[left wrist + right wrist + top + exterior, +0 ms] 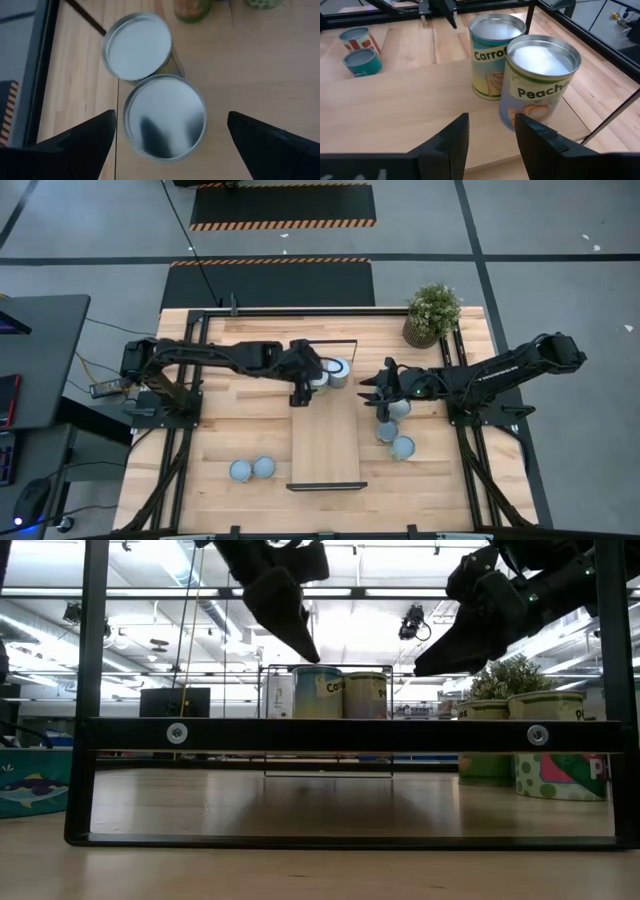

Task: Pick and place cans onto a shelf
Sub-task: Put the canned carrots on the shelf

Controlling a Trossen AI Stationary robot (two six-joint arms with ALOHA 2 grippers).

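Note:
The light wood shelf (325,440) lies in the middle of the table. Two cans stand upright on its far end: a Carrot can (320,372) and a Peach can (340,370), touching side by side. My left gripper (171,120) is open and hovers just above the Carrot can (165,117), one finger on either side of its top, apart from it. In the low view its tip (308,652) hangs over that can (318,690). My right gripper (491,125) is open and empty, right of the shelf, raised, facing the Peach can (540,85).
Three cans (398,408) (388,430) (403,447) stand on the table right of the shelf, below my right arm. Two cans (240,470) (264,468) stand left of the shelf near the front. A potted plant (432,315) stands at the far right corner.

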